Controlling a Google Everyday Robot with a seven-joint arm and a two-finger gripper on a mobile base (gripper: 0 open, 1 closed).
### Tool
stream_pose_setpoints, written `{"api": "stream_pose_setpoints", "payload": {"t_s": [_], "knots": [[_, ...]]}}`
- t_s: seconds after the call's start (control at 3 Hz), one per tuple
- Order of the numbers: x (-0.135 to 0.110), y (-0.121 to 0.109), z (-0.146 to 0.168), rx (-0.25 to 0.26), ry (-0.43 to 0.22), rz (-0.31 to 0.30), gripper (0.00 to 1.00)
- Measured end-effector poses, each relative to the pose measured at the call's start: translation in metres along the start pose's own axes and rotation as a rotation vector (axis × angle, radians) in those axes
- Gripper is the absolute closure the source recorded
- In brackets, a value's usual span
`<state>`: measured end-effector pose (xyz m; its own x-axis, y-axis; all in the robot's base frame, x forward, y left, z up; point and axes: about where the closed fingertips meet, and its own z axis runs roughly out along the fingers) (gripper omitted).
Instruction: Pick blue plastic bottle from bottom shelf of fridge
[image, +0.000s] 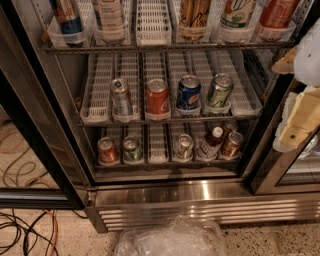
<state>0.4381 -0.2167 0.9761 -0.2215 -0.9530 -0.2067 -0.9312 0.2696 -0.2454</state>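
Bottle (210, 143) well lower-left of spread gripper (283, 102) fingers (300, 120)

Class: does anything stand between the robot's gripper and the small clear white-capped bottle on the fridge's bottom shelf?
Partly. The gripper hangs at the right, outside the fridge. A copper-coloured can stands close beside the small clear plastic bottle on that side. The bottle's front looks open.
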Motion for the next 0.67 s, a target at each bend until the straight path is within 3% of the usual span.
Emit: {"api": "stream_pose_setpoints", "payload": {"t_s": [0.33, 0.67], "knots": [[0.0000, 0.0000, 0.0000, 0.000, 0.000, 0.000, 0.00], [-0.0015, 0.0023, 0.0076, 0.009, -0.045, 0.039, 0.00]]}}
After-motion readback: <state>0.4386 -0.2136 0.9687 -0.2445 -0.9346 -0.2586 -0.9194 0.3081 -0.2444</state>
